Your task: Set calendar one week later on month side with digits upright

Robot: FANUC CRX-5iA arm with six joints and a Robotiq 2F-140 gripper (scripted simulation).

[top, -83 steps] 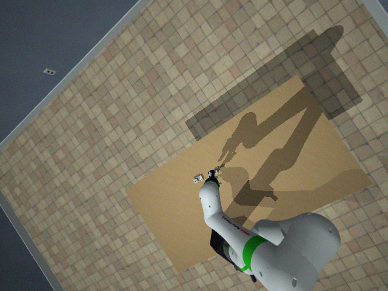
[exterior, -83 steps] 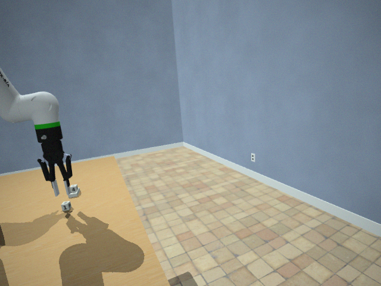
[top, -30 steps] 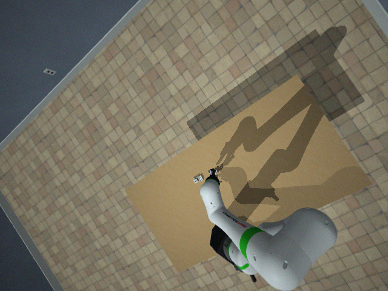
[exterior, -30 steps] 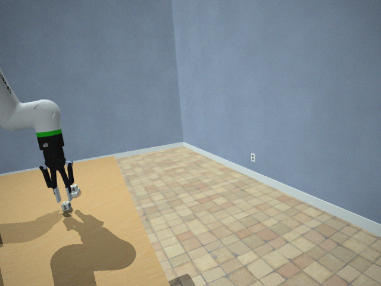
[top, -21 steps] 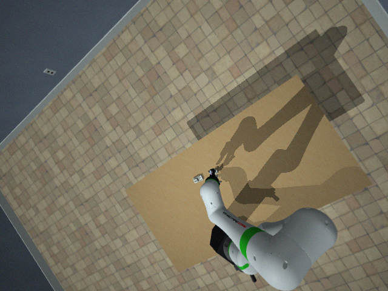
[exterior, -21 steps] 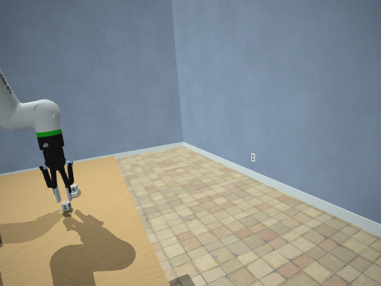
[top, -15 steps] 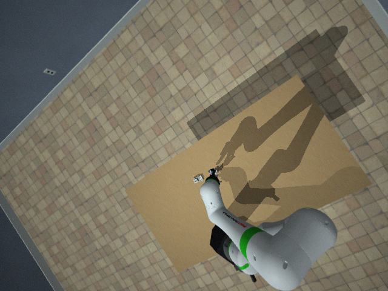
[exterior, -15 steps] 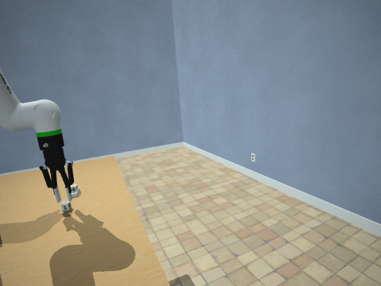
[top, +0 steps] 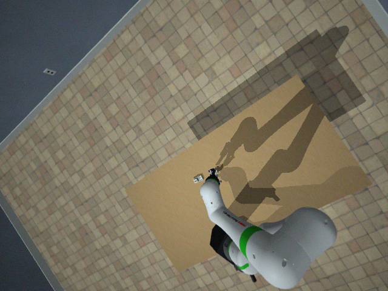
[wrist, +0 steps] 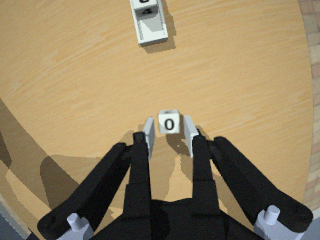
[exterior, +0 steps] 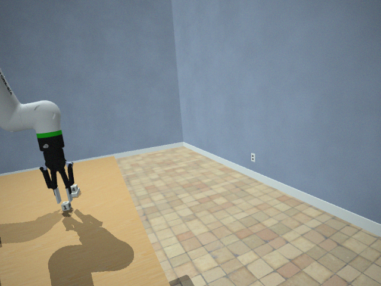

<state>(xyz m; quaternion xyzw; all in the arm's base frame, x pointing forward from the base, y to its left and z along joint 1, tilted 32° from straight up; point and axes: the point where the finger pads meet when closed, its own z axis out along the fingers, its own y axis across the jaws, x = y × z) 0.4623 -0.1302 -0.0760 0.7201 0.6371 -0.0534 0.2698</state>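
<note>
Standing apart, the gripper's (top: 213, 171) (exterior: 63, 202) (wrist: 170, 136) fingers flank a cube (exterior: 66, 206) (wrist: 169, 122) on the table (top: 175, 219) (exterior: 101, 196) (wrist: 90, 90), its 0 facing up, its 1 sideways. Beyond, the tray's (top: 200, 180) (exterior: 75, 194) (wrist: 153, 42) long axis points roughly toward that cube; the 4 cube (exterior: 74, 188) (wrist: 146, 10) fills its far part.

Compared with the earliest exterior picture, the arm (top: 210, 194) (exterior: 46, 114) has come lower, bringing the claw (top: 213, 171) (exterior: 63, 202) (wrist: 169, 125) down closer to the loose cube (exterior: 65, 206) (wrist: 169, 123) showing a 1 in that view.
</note>
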